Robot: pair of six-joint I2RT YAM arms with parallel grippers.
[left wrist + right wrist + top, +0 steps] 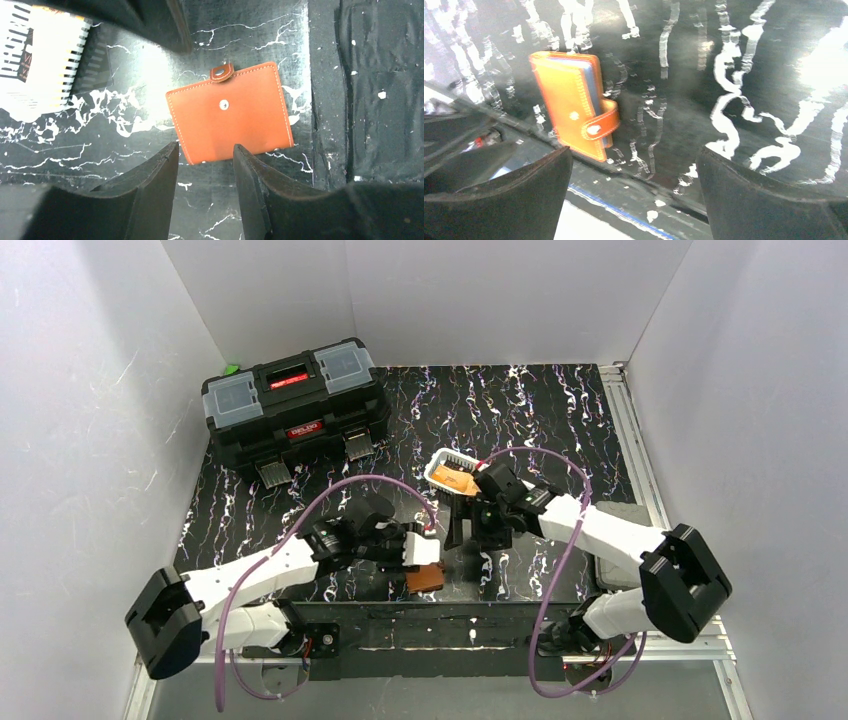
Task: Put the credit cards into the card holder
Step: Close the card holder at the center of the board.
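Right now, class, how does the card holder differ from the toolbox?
The card holder is small, flat, orange-brown leather; the toolbox is far larger, boxy and black. The card holder lies close to the robot; the toolbox sits far back on the left. The card holder has one snap tab; the toolbox has two front latches. Both look closed.

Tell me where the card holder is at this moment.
In the top view the card holder lies flat at the table's near edge, centre-left, just under the left gripper and nearer than the white basket.
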